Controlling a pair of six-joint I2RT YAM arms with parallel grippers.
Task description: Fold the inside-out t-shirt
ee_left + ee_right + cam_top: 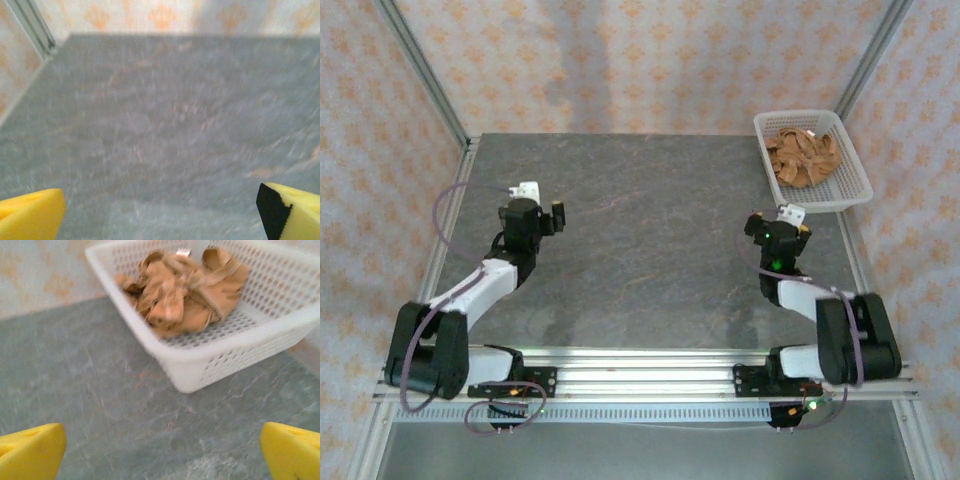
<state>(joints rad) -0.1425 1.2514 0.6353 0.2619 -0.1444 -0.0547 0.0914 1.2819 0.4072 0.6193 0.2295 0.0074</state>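
– Your left gripper (535, 205) stands spread wide with nothing between its yellow foam pads (30, 215). It hangs over the left half of the dark grey stone-patterned table (640, 270), nearer the left edge than the middle.

– And the other one?

– Your right gripper (775, 222) is released just as wide and is empty too. It sits over the table close to the right edge, on the near side of the white plastic mesh basket (860, 185) and apart from it. In your right wrist view a stretch of bare tabletop lies between the pads and the basket's nearest corner.

– Where does the basket stand?

– At the far right corner of the table, flat on the top.

– What is in it?

– The orange-brown soft cloth t-shirt (803, 155), crumpled into a loose heap and lying wholly inside the basket's walls. From your right wrist camera the heap (185, 295) covers most of the floor, with bare mesh showing along the right side. A small white label (183, 251) shows at the top of the heap, toward the far wall.

– Is either gripper touching the shirt?

– No, both are clear of it. Your right one is the nearer, and your left is well apart.
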